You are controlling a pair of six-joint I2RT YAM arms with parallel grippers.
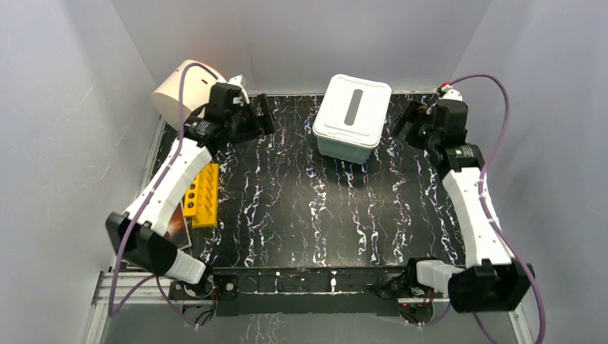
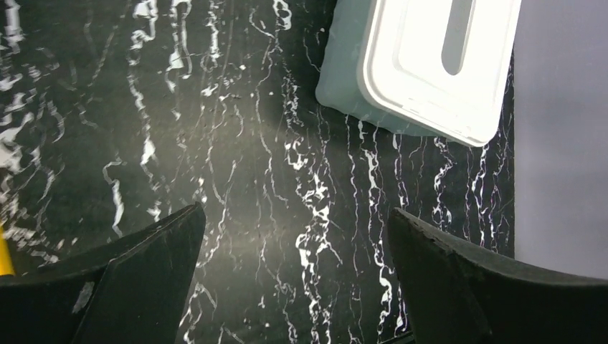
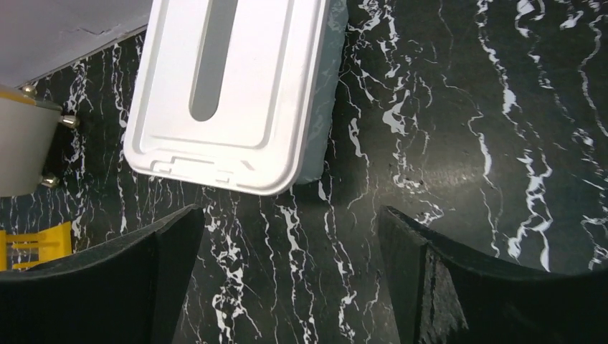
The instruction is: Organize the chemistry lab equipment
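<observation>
- Two pincers flank the teal bin [image 1: 337, 148], one on each side, and neither touches it.
- Left gripper [image 1: 254, 120] hangs to the bin's left with its jaws spread wide. The left wrist view shows only black marbled table [image 2: 236, 143] between the fingers [image 2: 143, 272], so it grips nothing.
- Right gripper [image 1: 407, 123] hangs to the bin's right, nearer to it than the left one. Its jaws are also released, with only bare tabletop between the fingers [image 3: 459, 287].
- A white lid [image 1: 373, 118] with a long grey slot sits flat on the bin and hides whatever is inside.
- Where the chemistry lab equipment lies cannot be told: no view shows the flasks, tongs or tubing, and the covered bin gives no look within.
- A yellow rack [image 1: 203, 195] with round holes lies well apart from the bin, to its left and nearer the arm bases, alongside the left arm.
- A dark-covered book [image 1: 178, 228] lies just beyond the rack on the side away from the bin, partly under the left arm.
- A beige drum-shaped object [image 1: 176, 89] stands further left of the bin, behind the left gripper at the table's edge.
</observation>
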